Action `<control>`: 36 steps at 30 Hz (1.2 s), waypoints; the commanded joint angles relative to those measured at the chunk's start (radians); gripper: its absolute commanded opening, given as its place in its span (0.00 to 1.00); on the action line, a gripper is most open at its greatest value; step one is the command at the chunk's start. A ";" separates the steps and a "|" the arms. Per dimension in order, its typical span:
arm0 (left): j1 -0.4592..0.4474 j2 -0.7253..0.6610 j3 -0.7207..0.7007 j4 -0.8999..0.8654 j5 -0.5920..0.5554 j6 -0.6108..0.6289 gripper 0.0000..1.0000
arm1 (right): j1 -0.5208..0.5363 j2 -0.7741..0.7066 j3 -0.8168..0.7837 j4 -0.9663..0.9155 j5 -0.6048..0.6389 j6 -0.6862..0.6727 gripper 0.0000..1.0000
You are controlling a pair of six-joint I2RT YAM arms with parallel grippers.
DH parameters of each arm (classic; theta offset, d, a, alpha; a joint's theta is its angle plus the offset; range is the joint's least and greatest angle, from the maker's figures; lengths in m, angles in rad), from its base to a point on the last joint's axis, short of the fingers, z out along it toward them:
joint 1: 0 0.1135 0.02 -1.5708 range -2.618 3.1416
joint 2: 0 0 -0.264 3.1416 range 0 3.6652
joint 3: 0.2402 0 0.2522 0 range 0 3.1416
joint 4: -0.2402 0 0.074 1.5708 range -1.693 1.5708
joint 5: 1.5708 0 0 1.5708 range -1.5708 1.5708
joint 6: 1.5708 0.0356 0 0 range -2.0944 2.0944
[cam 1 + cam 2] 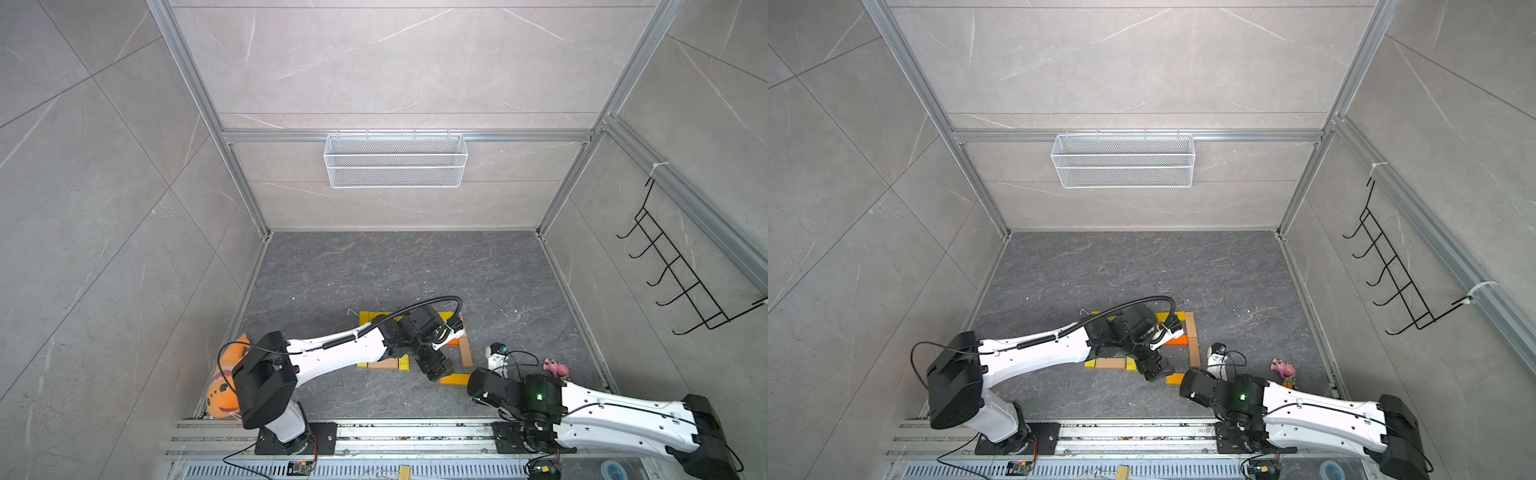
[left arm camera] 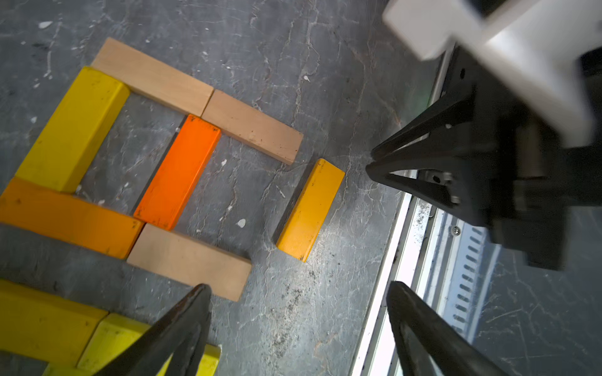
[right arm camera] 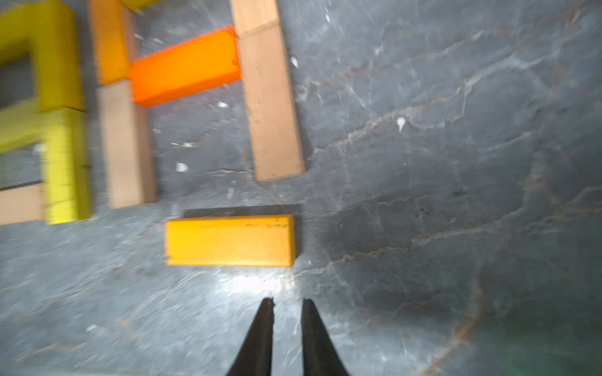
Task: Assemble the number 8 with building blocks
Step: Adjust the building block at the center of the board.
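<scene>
The building blocks lie flat on the dark floor as a partial figure: tan bars (image 2: 153,76) (image 2: 252,127), a bright orange bar (image 2: 177,172) across the middle, and yellow bars (image 2: 73,128). One loose yellow-orange block (image 3: 229,241) (image 2: 311,210) (image 1: 456,379) lies apart at the figure's near right corner. My left gripper (image 2: 299,293) (image 1: 436,370) hovers over the floor by the tan bar (image 2: 189,260), open and holding nothing. My right gripper (image 3: 288,301) (image 2: 371,164) sits just short of the loose block, its fingers almost together with nothing between them.
An orange plush fish (image 1: 224,382) lies behind the left arm. A pink toy (image 1: 556,368) sits at the right. A metal rail (image 1: 415,432) borders the front. A wire basket (image 1: 395,160) and a black hook rack (image 1: 681,270) hang on the walls.
</scene>
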 commanded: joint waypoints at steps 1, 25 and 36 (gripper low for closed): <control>-0.028 0.082 0.102 -0.070 -0.029 0.106 0.85 | -0.002 -0.080 0.084 -0.182 0.013 -0.047 0.29; -0.136 0.418 0.366 -0.233 -0.099 0.274 0.63 | -0.003 -0.402 0.281 -0.413 -0.075 -0.297 0.54; -0.162 0.490 0.404 -0.256 -0.162 0.286 0.51 | -0.003 -0.395 0.279 -0.415 -0.063 -0.305 0.54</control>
